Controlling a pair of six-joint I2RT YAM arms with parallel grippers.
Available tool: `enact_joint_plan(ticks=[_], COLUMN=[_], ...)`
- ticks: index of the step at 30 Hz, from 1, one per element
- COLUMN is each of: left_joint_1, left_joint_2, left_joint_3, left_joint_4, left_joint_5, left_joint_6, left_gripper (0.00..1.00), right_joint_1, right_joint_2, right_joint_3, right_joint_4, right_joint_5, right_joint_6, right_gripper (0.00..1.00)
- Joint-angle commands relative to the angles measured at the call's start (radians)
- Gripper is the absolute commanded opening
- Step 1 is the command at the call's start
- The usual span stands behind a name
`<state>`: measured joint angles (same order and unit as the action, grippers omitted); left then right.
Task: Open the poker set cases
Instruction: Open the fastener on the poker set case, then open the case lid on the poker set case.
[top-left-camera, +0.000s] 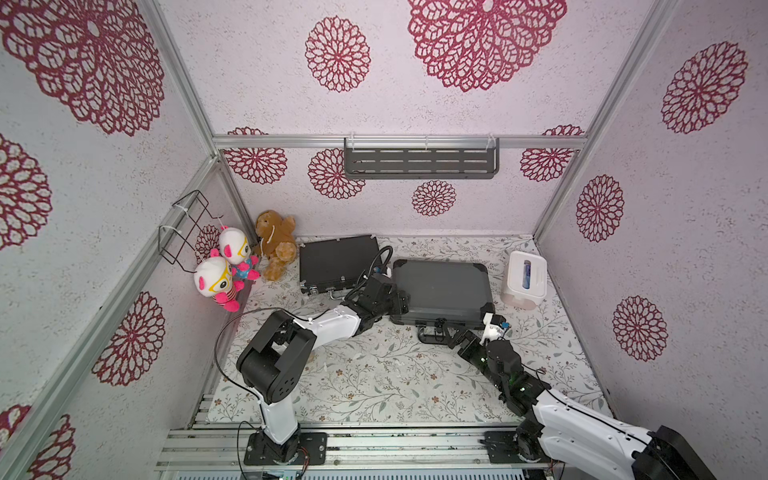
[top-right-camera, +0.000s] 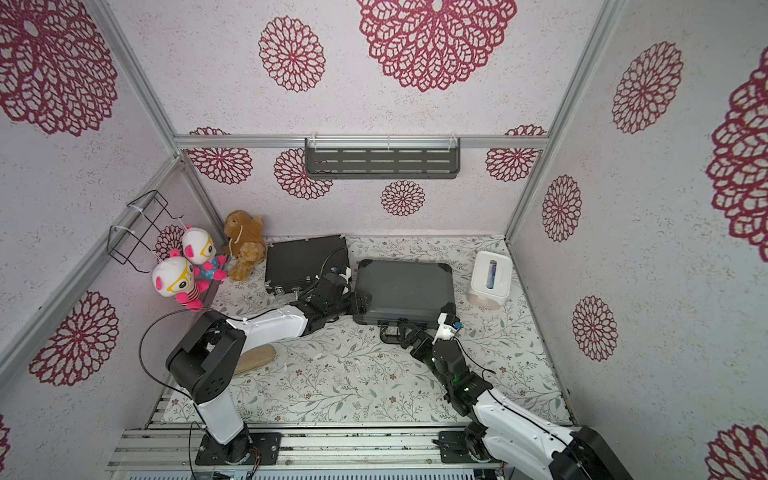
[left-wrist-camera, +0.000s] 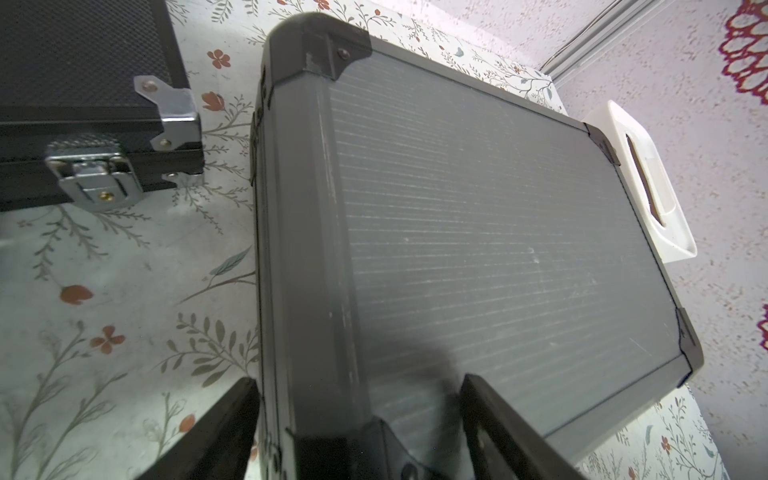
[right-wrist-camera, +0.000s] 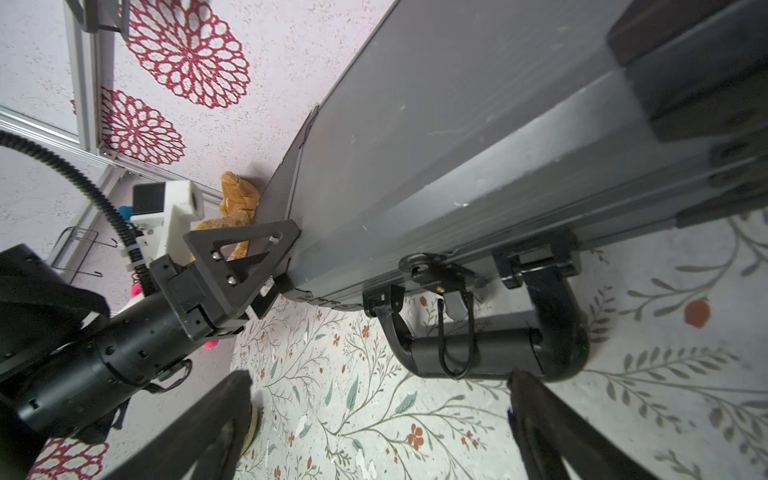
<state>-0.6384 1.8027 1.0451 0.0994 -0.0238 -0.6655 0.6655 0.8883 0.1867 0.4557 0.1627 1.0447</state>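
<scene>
The thick dark-grey case (top-left-camera: 442, 291) (left-wrist-camera: 478, 232) lies flat mid-table, lid down, black handle (right-wrist-camera: 478, 353) toward the front. My left gripper (top-left-camera: 401, 301) (left-wrist-camera: 357, 415) clamps the grey case's front-left corner, one finger on the lid and one at the bottom edge. My right gripper (top-left-camera: 451, 336) (right-wrist-camera: 380, 386) is open at the handle. A black latch (right-wrist-camera: 436, 274) sits beside the handle. The slim black case (top-left-camera: 336, 262) lies closed at the back left, its silver latch (left-wrist-camera: 93, 178) down.
A white tissue box (top-left-camera: 523, 278) stands right of the grey case. Two white-and-pink plush toys (top-left-camera: 226, 270) and a brown plush (top-left-camera: 276, 243) sit in the back left corner. A wire basket (top-left-camera: 187, 228) and a dark shelf (top-left-camera: 419, 160) hang on the walls.
</scene>
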Motion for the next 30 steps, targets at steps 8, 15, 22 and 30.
enact_joint_plan(ticks=[8, 15, 22, 30], left_joint_1=[-0.056, -0.056, -0.056, -0.056], left_joint_2=[-0.128, -0.272, -0.332, -0.337], left_joint_3=[-0.117, -0.291, -0.391, -0.408], left_joint_4=[-0.061, 0.182, 0.340, 0.374], left_joint_5=[-0.226, -0.225, -0.218, -0.199], left_joint_6=[0.116, 0.119, 0.121, 0.112], left_gripper=[0.82, 0.83, 0.84, 0.93], right_joint_1=[-0.007, -0.008, -0.018, -0.041], right_joint_2=[-0.025, -0.103, -0.187, -0.093], right_joint_3=[0.040, 0.027, -0.010, 0.009], right_joint_4=[-0.186, -0.252, -0.214, -0.145], right_joint_5=[0.099, 0.202, 0.254, 0.242], right_joint_6=[0.017, 0.056, 0.077, 0.072], right_gripper=[0.98, 0.98, 0.98, 0.98])
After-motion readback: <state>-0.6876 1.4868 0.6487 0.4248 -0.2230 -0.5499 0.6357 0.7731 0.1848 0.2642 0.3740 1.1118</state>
